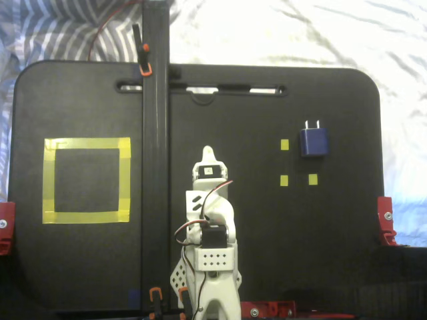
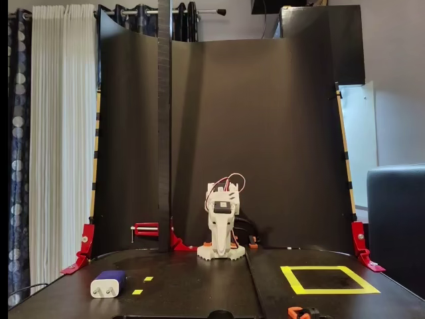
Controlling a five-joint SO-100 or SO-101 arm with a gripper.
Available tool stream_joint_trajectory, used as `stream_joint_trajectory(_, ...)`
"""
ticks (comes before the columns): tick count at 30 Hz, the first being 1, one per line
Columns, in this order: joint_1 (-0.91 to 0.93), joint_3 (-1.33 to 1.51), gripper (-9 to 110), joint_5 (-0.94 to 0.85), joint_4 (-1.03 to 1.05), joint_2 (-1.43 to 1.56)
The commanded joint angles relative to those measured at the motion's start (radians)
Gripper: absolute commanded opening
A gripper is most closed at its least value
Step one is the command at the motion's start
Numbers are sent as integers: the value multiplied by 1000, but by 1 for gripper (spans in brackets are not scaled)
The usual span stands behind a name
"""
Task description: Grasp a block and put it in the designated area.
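Observation:
The dark navy block [image 1: 313,142] lies on the black board at the right in a fixed view, its two silver prongs pointing to the far edge. In the other fixed view the block [image 2: 108,284] is at the front left, prong face toward the camera. The designated area is a square of yellow tape [image 1: 87,144] at the left of the board, with nothing inside it; it also shows at the right [image 2: 290,280]. My white gripper [image 1: 208,153] is folded back at the arm's base in the middle, shut and empty, far from both; it also shows in the other fixed view [image 2: 221,240].
Small yellow square markers [image 1: 285,144] [image 1: 284,180] [image 1: 313,179] sit beside the block. A tall black post [image 1: 155,167] stands just left of the arm. Red clamps [image 1: 385,220] hold the board's edges. A curved black backdrop [image 2: 265,133] stands behind the arm.

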Motion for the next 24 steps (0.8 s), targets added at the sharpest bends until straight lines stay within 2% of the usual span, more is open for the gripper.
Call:
stream_joint_trajectory(1,18,-5,0,-40,-48,-20)
stream_joint_trajectory(6,46,-94,0,-71,-117,-138)
stream_joint_trajectory(16,55,-439,0,-107,-120,-459)
stream_joint_trajectory(24,81,-681,0,-325,-112,-690)
